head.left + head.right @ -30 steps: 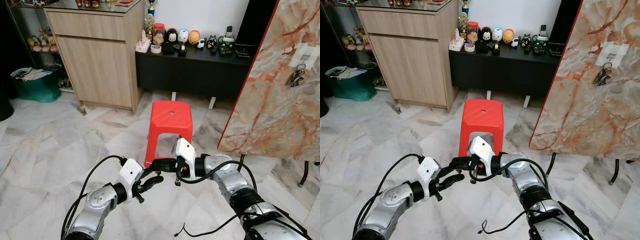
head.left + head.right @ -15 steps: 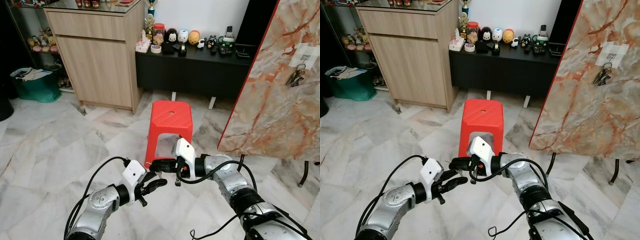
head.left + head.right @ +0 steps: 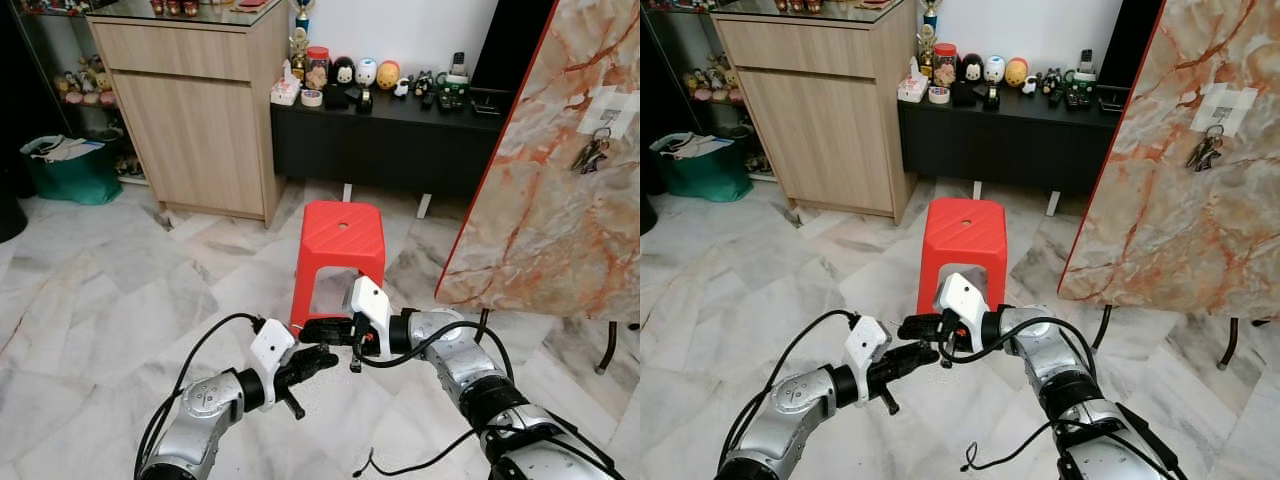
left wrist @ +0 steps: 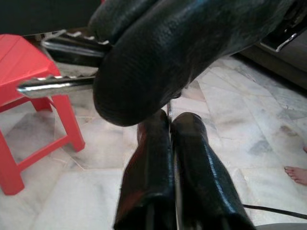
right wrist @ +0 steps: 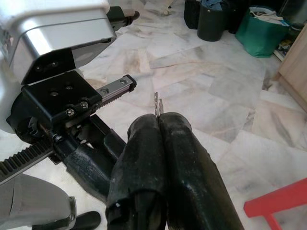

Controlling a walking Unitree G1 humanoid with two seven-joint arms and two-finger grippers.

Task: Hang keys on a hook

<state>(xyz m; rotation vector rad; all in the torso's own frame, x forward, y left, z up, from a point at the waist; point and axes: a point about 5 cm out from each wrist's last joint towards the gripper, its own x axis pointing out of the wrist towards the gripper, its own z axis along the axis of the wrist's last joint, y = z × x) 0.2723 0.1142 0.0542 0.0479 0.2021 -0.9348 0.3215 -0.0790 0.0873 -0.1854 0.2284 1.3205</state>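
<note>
My right gripper [image 3: 308,328] is shut on the keys, held low in front of the red stool [image 3: 340,232]. Two silver key tips [image 5: 157,100] stick out past its closed fingers, and a small piece dangles below it [image 3: 353,362]. My left gripper [image 3: 325,357] sits just beneath and against it, fingers pressed together with a thin metal edge between them [image 4: 169,109]. The key blades [image 4: 57,84] show beside the right gripper's finger. At the far right stands a marble board [image 3: 530,210] with a white hook patch [image 3: 612,104], where another key bunch [image 3: 592,153] hangs.
A wooden cabinet [image 3: 190,110] and a low black sideboard [image 3: 390,140] with small figurines line the back wall. A green bin [image 3: 70,170] stands at the far left. A loose black cable [image 3: 400,466] lies on the marble floor. A bare foot [image 4: 297,173] is nearby.
My left gripper has risen to the right and come up under the right gripper, and its fingers have shut. The right gripper has stayed in place with the keys.
</note>
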